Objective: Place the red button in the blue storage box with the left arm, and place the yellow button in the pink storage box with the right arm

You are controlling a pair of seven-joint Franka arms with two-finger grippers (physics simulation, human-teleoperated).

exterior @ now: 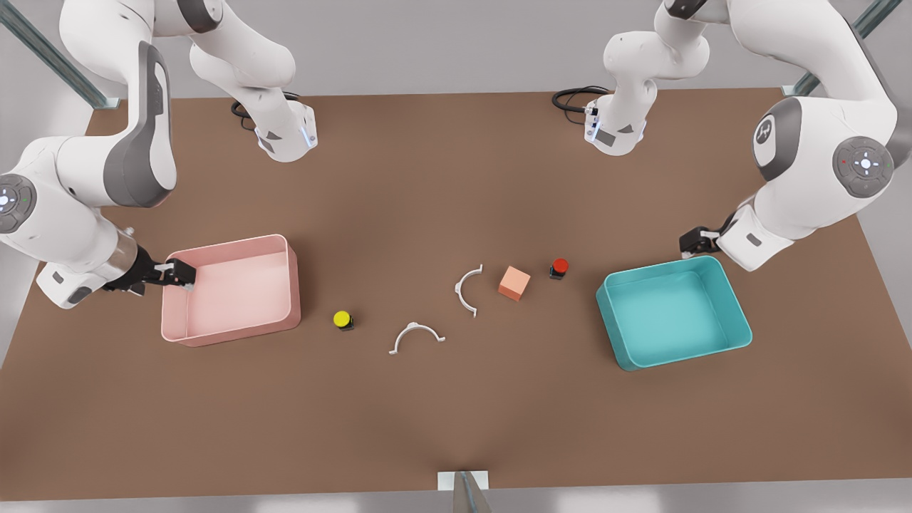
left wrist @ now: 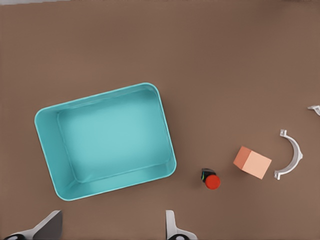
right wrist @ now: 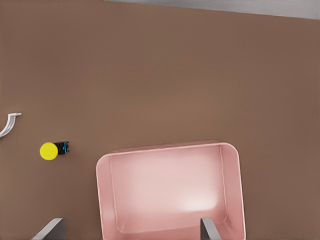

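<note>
Brown table (exterior: 427, 178) — right gripper (exterior: 178, 274) over pink storage box (exterior: 231, 331) rim, left gripper (exterior: 695, 242) beside blue storage box (exterior: 677, 356); both spread wide, empty. Yellow button (exterior: 343, 319), red button (exterior: 559, 268) on table — untouched.

Front view overlooks the table (exterior: 427, 413); wrist views look straight down.

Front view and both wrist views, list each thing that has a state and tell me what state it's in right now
red button: on the table, not held, beside the orange cube
yellow button: on the table, not held
blue storage box: empty
pink storage box: empty
left claw: open, above the blue storage box's edge
right claw: open, over the pink storage box's edge
</note>
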